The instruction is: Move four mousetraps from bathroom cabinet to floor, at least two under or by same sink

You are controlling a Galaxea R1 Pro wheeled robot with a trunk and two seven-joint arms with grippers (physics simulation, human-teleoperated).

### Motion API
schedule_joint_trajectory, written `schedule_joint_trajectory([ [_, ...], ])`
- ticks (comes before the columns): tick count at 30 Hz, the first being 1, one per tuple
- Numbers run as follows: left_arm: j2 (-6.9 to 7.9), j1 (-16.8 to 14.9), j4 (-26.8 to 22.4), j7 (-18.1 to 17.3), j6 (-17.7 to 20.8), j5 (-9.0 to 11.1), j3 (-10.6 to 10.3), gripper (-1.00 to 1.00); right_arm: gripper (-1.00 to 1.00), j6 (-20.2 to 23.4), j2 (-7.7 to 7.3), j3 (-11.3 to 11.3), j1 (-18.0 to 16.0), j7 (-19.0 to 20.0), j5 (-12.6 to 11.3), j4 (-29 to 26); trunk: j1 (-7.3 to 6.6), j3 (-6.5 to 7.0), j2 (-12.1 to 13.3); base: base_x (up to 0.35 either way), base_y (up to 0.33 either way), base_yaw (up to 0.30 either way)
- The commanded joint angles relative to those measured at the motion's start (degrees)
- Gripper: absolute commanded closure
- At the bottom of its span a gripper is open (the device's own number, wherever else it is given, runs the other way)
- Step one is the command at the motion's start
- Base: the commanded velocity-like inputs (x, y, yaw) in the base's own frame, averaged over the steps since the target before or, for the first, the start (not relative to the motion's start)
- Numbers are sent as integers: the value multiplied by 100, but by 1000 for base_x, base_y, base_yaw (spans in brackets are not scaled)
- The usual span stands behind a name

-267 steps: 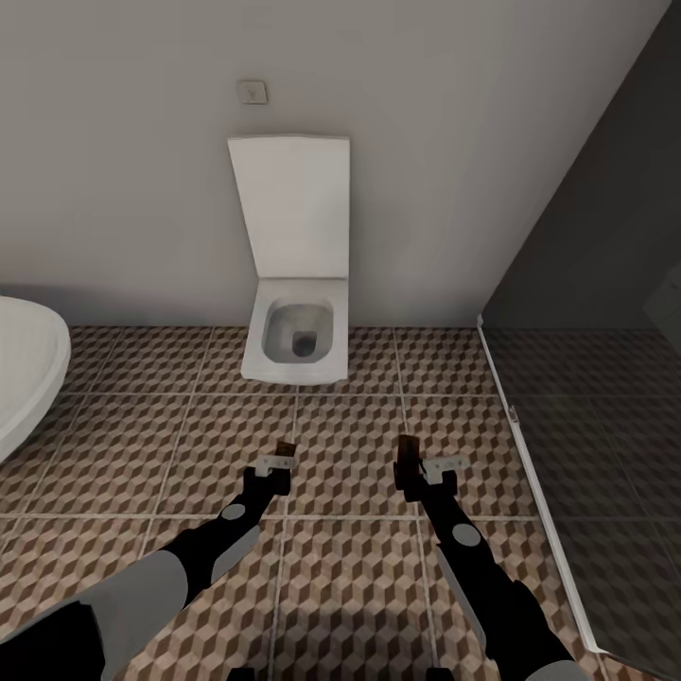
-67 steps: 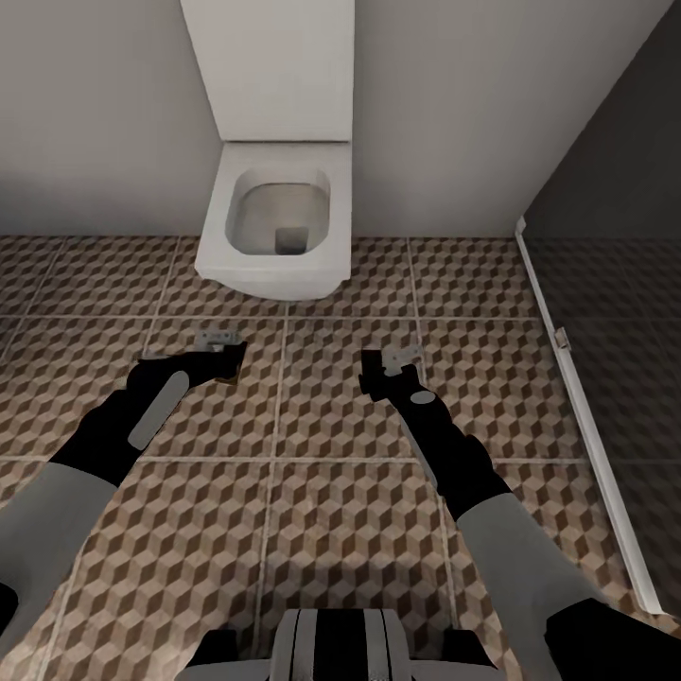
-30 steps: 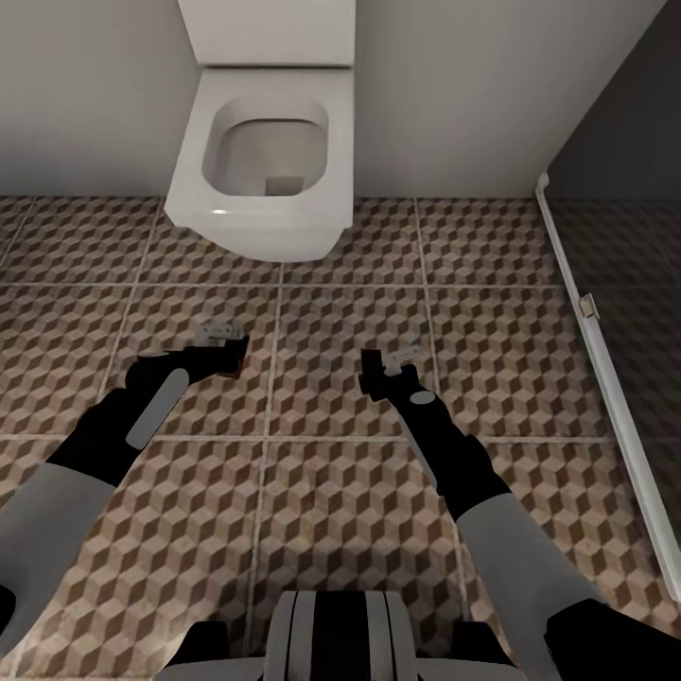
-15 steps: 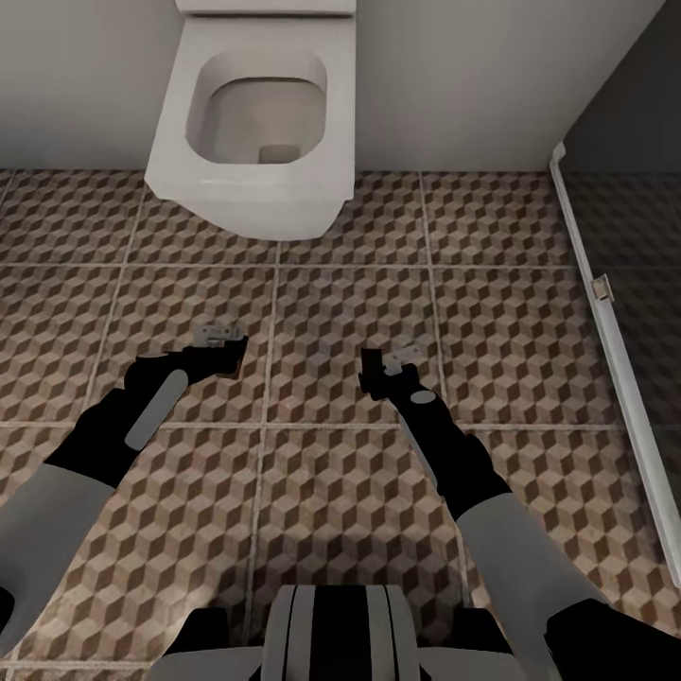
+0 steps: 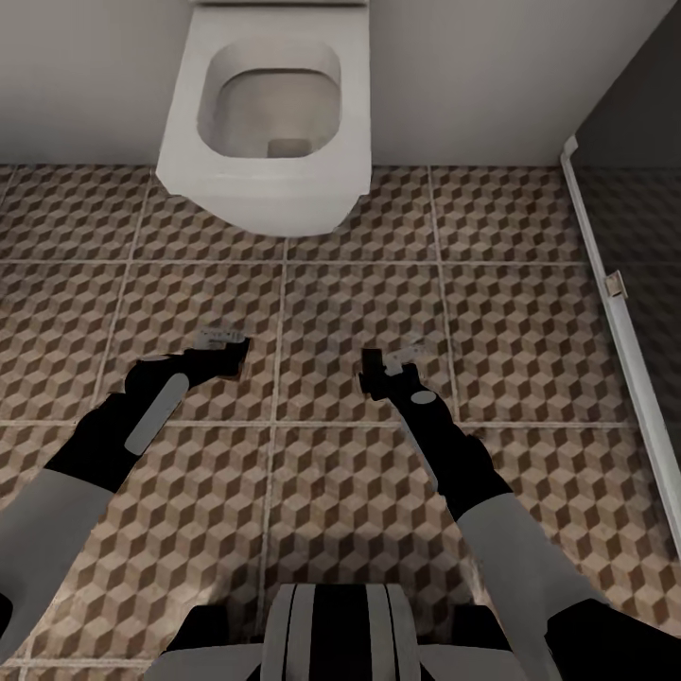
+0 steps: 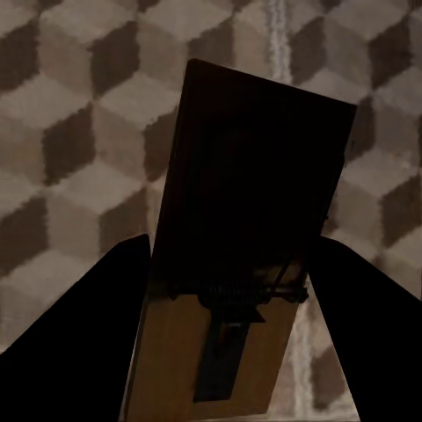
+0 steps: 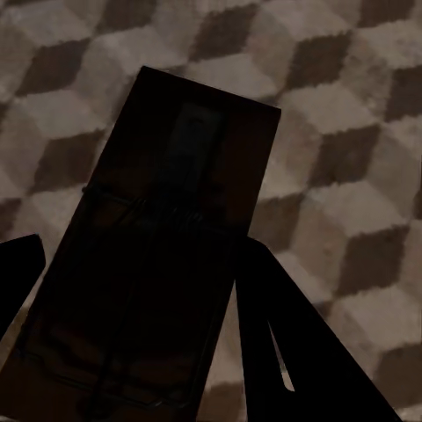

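Toilet [image 5: 270, 123] is drawn nearer ahead of both end effectors: base advanced. Left end effector [image 5: 225, 352] and right end effector [image 5: 383, 371] each apparently clamp a mousetrap [image 6: 237, 264], [image 7: 149, 255] above bathroom floor [image 5: 530, 312]; no sink reached.

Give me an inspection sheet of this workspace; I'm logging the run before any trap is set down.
Surface: bathroom floor, cube-pattern tiles with pale grout.
Job's things: one mousetrap held between the left gripper's jaws, another mousetrap between the right gripper's jaws, both above the tiles.
Clutter: nothing seen.
Grippers: left gripper and right gripper each shut on a trap, held out in front of the toilet.
Cables: nothing seen.
Surroundings: white toilet with open bowl against the wall; dark glass partition with white frame on the robot's right.
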Motion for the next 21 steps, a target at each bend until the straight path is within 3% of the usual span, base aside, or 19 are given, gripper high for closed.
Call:
schedule_joint_trajectory([
  [1,8,-2,-9,55,11,59,-16,100,100,37,0,10,-3,-21,49,-6,0,-3,-1,54,261,0],
  [10,8,0,11,57,8,59,-16,100,100,37,-3,10,-4,-21,49,-6,0,-4,-1,132,256,0],
  [21,7,0,59,63,8,37,-77,100,100,37,-2,10,3,-21,49,-6,0,-4,-1,315,35,0],
])
